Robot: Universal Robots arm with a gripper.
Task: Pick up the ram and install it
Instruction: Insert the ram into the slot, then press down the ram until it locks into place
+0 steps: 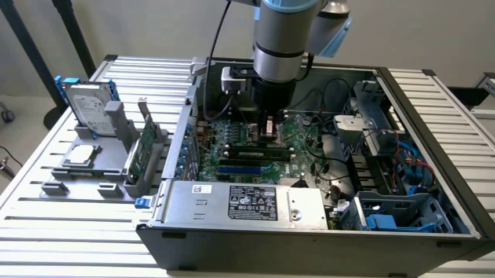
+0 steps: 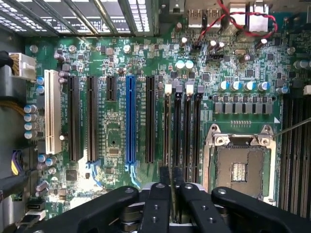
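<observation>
Green ram [image 1: 255,154] seated; closed tool [image 2: 172,177] above

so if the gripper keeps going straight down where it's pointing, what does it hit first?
Most likely the green ram stick, standing in its narrow black memory slot directly under the shut black gripper. How much gap is left is unclear.

We see what looks like a robotics lab: an open PC case [image 1: 309,231] on a slatted aluminium bench [image 1: 69,226], beside it a fixture [image 1: 101,156] holding a hard drive [image 1: 83,104].
</observation>
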